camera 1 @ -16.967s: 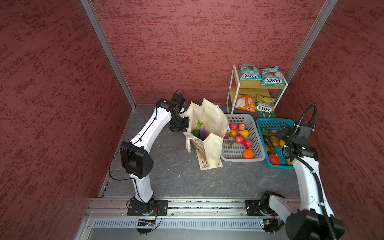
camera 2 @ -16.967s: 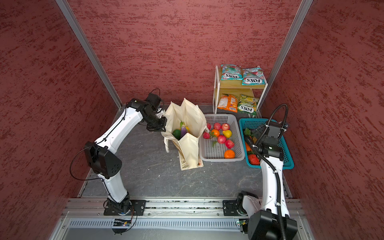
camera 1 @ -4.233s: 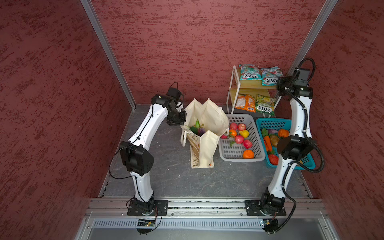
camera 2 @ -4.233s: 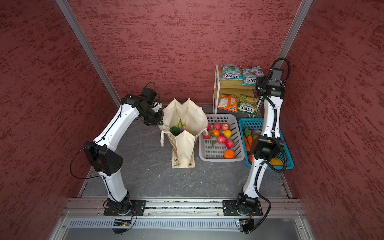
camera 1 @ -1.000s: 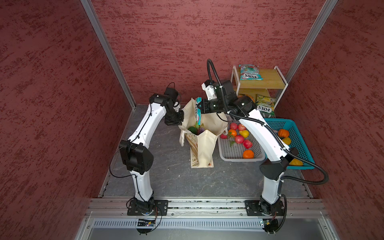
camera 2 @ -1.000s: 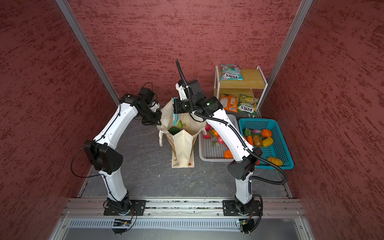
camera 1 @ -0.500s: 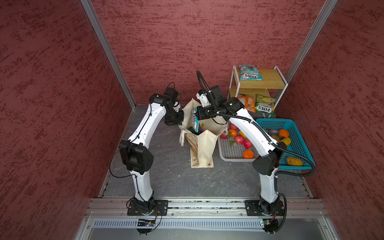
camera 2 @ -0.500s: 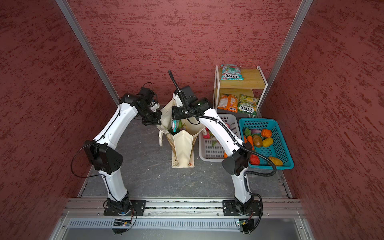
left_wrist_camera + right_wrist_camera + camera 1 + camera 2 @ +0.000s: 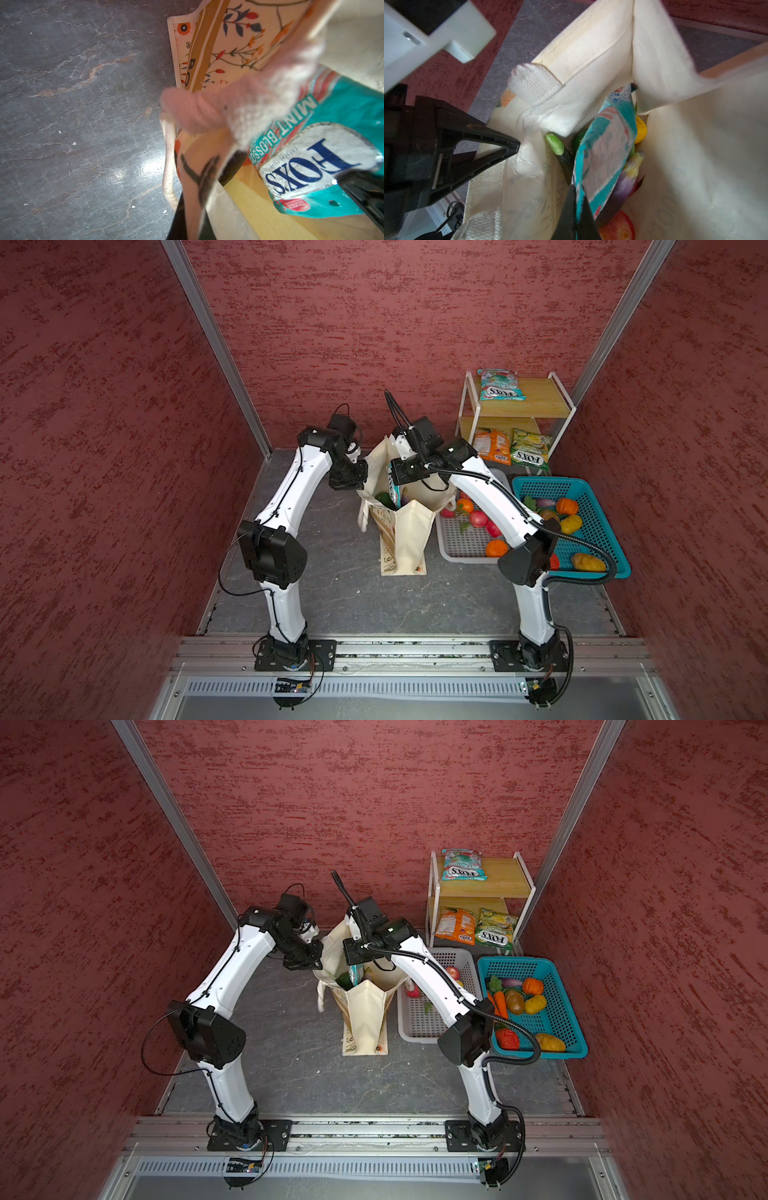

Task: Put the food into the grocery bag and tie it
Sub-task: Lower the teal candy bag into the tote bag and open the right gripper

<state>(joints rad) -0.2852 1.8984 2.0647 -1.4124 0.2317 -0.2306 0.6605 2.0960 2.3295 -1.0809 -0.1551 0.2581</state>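
Teal packet (image 9: 604, 153) — held inside canvas tote (image 9: 685, 155).

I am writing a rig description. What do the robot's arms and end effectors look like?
The left arm and right arm have white rounded links and black joint housings. The left end effector and right end effector are black; the fingers are triangular open frames. A thin black cable follows the left arm, a thick ribbed hose the right.

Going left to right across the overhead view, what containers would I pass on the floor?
In a top view: grocery bag → grey basket → blue basket. The shelf rack is left out, since it stands farther back and spans across both baskets.
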